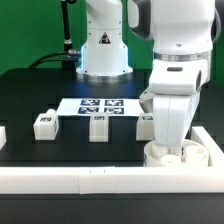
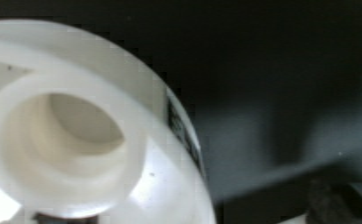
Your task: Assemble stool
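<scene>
Rounded white arm (image 1: 172,95) with seemingly grey joint bands.

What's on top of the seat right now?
Only the gripper, poised over the seat; the wrist view shows no part resting there. Whether it touches the seat is hidden.

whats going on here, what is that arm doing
The robot arm's gripper is down at the round stool seat, which lies beside the white border rail at the exterior view's right. It is not gripping the seat. The three legs stand loose in a row by the marker board, none fitted yet.
</scene>
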`<state>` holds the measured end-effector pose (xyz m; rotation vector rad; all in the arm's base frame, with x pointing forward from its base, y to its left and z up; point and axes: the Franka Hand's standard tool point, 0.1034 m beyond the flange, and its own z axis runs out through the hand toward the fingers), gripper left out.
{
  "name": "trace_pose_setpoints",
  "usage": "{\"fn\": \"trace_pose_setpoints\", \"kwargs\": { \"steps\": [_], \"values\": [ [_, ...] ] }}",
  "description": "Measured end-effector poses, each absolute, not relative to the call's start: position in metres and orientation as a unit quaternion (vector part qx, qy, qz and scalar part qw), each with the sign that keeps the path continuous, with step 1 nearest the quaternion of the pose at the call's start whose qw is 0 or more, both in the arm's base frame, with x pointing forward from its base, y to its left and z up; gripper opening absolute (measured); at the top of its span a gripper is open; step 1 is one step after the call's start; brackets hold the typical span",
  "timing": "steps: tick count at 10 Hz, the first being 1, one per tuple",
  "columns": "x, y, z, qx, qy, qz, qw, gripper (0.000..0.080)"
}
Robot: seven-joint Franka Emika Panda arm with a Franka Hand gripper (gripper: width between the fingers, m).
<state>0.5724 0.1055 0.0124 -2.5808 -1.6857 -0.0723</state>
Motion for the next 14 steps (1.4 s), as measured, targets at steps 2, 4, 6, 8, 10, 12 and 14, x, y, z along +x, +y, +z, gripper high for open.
{"fn": "trace_pose_setpoints", "kwargs": {
  "steps": [2,4,6,8,10,12,14],
  "values": [
    [0.572,0.106,0.012,-0.837,-0.546,-0.023,0.029,0.0642],
    [0.572,0.106,0.012,-0.837,-0.546,-0.023,0.029,0.0648],
    [0.572,0.105,0.012,-0.837,-0.546,-0.023,0.029,0.0649],
    [0.574,0.106,0.026,-0.845,-0.534,-0.018,0.029,0.0649],
    [0.577,0.100,0.064,-0.849,-0.527,-0.010,0.022,0.0649],
    [0.578,0.091,0.079,-0.877,-0.479,-0.008,0.019,0.0649],
    [0.575,0.089,0.072,-0.905,-0.424,-0.002,0.022,0.0649]
  ]
}}
